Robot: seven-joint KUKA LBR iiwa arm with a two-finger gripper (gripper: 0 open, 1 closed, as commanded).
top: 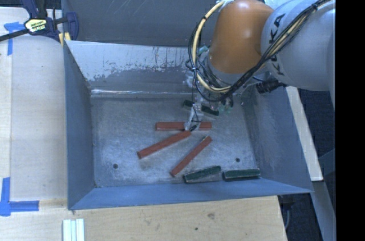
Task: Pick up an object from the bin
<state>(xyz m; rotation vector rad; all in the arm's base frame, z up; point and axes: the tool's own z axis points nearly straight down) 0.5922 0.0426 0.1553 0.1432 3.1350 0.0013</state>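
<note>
Across the middle of my view: grey bin (77, 120), its floor speckled pale. Arm (302, 46) enters from the right above the far right corner, with an orange cover (239, 35) at the wrist and yellow and black cables (199, 46) looped beside it.

On the floor I count three red-brown sticks. The level stick (171, 126) lies crosswise near the centre. The left stick (162, 146) slants down to the left, its upper end close under the level one. The right stick (191, 157) slants the same way, just beside it. Two dark green sticks, one (202, 174) and another (241, 175), lie end to end along the near wall.

Gripper (193, 122) hangs low under the cover, its tip at the level stick, near the left stick's upper end. I cannot tell how far it is parted, nor whether it has hold of anything.
</note>
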